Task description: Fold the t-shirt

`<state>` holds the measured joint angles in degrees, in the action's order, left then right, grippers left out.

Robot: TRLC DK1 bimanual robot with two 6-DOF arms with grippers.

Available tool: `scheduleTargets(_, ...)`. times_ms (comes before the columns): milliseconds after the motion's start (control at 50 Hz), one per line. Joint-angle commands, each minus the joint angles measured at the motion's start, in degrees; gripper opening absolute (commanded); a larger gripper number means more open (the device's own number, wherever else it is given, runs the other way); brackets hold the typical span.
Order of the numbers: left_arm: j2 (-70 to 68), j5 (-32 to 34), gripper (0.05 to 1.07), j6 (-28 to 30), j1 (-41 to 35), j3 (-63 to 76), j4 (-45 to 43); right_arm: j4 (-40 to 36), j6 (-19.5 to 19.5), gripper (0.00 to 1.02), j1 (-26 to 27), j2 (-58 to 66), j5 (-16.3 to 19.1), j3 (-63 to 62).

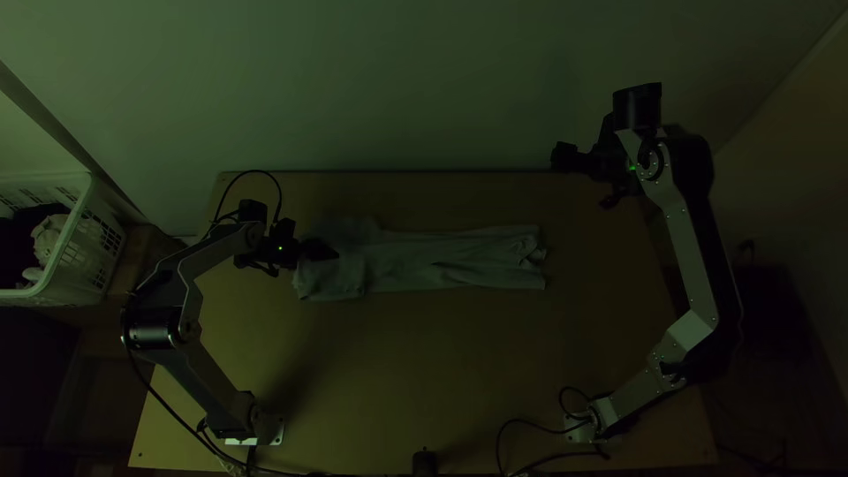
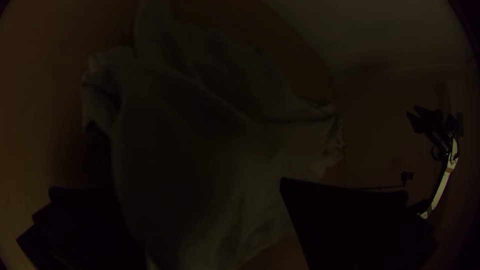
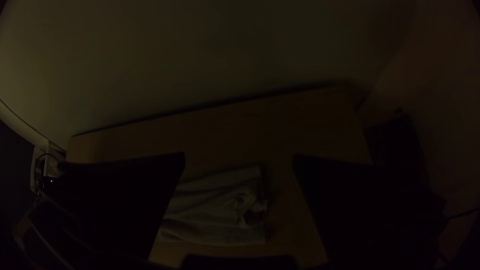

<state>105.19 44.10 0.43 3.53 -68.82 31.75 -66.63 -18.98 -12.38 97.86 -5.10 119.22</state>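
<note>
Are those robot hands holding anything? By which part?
Nothing: the left black gripper is open at the pale grey cloth T-shirt; the right black gripper is open.

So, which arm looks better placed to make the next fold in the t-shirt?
Left, I'd say. The left claw is open at one end of the t-shirt, whereas the right claw is away from it, towards the table's far corner.

Seems to be a lt. wooden table (image 1: 424,353), w/ t-shirt (image 1: 402,262) in a long, creased strip, approx. parallel to far edge. On near side of t-shirt, well apart: L arm base (image 1: 276,432), R arm base (image 1: 578,431), blk. cable (image 1: 510,423), sm. dark object (image 1: 424,464).
</note>
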Motion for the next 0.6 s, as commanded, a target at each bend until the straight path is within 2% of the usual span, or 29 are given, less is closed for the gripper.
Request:
scheduleTargets(0,0.72,-1.73,1.03,-5.17,-3.53,2.99,-0.19,0.01,0.61,0.98,-0.80,-2.06,-0.08,-1.71)
scheduleTargets(140,0.63,-8.68,1.02,-9.04,-6.87,3.07,-2.30,0.80,0.61,0.98,-0.80,-2.59,-0.35,-3.91)
scheduleTargets(180,0.63,-9.82,0.96,-9.39,-7.31,3.07,-2.30,1.94,0.79,0.98,-0.80,-3.21,-0.35,-5.22)
scheduleTargets(220,0.46,-10.26,0.84,-10.01,-7.48,3.07,-2.30,3.35,0.97,0.98,-0.80,-3.82,-0.35,-6.63)
scheduleTargets(380,-2.71,-16.15,0.12,-11.68,-5.82,3.25,-2.30,7.22,1.58,0.98,-0.71,-5.76,-0.35,-11.20)
scheduleTargets(400,-3.23,-16.67,0.07,-11.59,-5.46,3.25,-2.30,7.66,1.58,0.98,-0.80,-6.02,-0.35,-11.73)
scheduleTargets(580,-7.89,-19.14,0.08,-10.53,0.78,2.72,-0.02,13.46,2.90,0.98,-0.71,-8.66,-0.35,-16.83)
